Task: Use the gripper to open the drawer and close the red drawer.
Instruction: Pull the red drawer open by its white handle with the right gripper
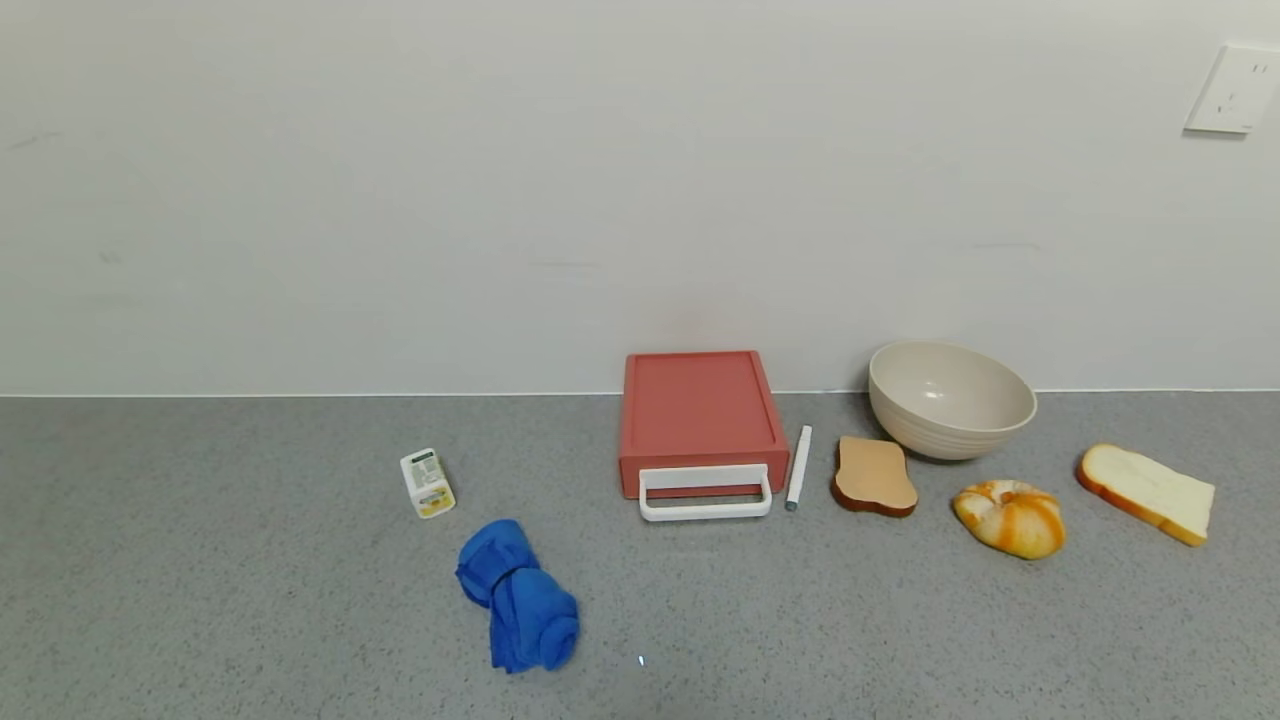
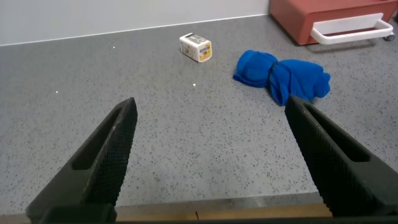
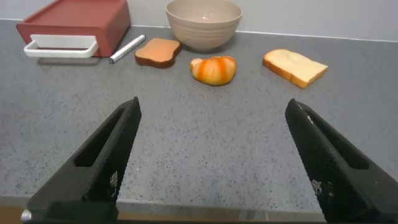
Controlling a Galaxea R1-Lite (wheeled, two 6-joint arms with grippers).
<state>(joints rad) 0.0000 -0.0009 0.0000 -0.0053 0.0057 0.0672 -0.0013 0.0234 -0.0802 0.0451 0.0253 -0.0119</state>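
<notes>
The red drawer [image 1: 700, 420] sits against the wall at the back centre of the grey counter [image 1: 250, 600], its white handle [image 1: 705, 495] toward the robot and, as far as the head view lets me judge, the tray pushed in. From the drawer, a pen [image 1: 798, 467] lies just beside it at 3 o'clock, a blue cloth [image 1: 518, 596] at about 7 o'clock, and a bowl [image 1: 950, 398] at 3 o'clock past the pen. Both arms are held well above the counter's near edge, out of the head view: the left end effector [image 2: 211, 155] is spread wide and empty, the right end effector [image 3: 214, 155] likewise wide and empty.
</notes>
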